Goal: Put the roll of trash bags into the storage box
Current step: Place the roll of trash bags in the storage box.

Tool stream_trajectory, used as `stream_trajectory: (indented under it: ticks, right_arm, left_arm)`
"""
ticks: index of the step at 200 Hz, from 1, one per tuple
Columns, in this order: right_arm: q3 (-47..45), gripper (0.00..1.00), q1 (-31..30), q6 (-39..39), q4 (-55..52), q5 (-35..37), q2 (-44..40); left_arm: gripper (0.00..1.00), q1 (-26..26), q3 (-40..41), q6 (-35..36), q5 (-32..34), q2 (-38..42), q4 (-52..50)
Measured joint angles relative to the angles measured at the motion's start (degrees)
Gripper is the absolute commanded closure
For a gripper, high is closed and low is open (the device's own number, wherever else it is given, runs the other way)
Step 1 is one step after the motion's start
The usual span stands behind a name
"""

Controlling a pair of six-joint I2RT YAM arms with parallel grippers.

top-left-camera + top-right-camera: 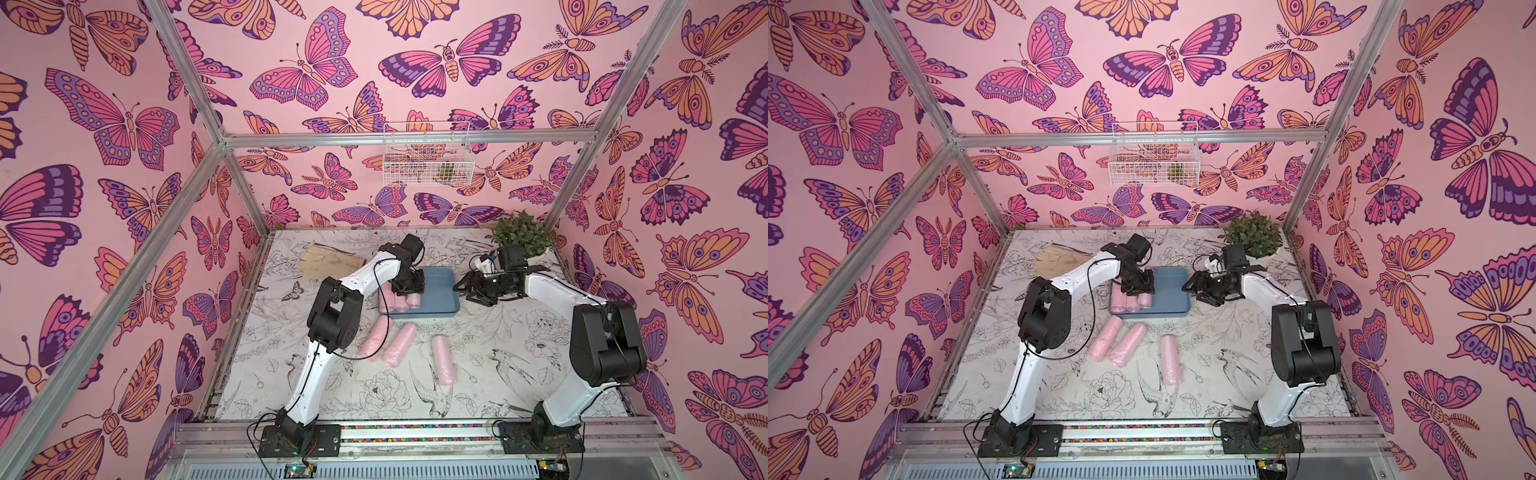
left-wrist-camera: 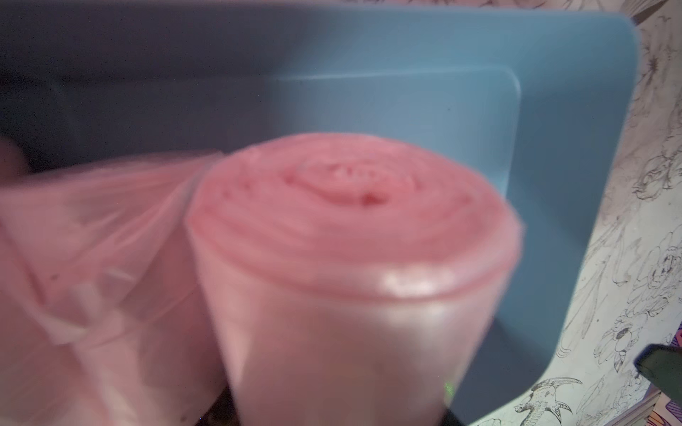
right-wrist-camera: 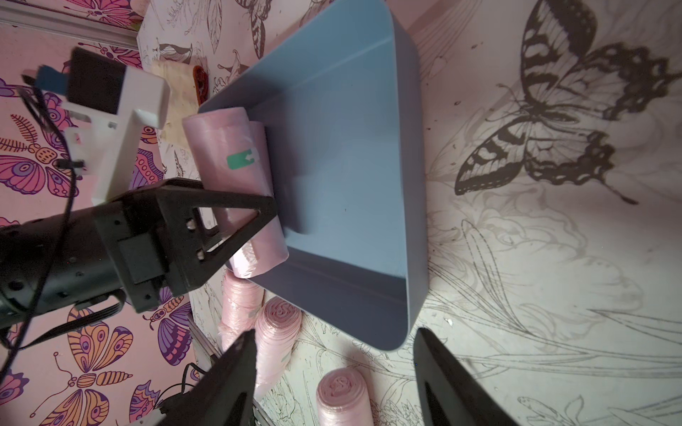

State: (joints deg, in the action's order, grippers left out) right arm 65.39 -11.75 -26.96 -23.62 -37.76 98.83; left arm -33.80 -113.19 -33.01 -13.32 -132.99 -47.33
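Lining the table (image 1: 498, 374), flower sketches (image 1: 385, 390) meet butterfly walls (image 1: 374, 83); left fingers (image 3: 240, 199) clamp a roll (image 3: 221, 144), right fingers (image 3: 228, 380) gape.

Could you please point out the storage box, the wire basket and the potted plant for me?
storage box (image 1: 440, 293), in a top view, bare floor.
wire basket (image 1: 409, 174), in a top view, front mesh.
potted plant (image 1: 519, 232), in a top view, leaves.
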Motion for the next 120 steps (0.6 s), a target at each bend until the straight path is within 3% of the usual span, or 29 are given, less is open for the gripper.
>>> stream_trajectory:
  ticks: [120]
  right_arm:
    - [0.0,0.29,0.0,0.0,0.0,0.0,0.0]
  left_arm:
    - [0.4,-0.8,0.0,-2.6,0.0,-0.2,0.6]
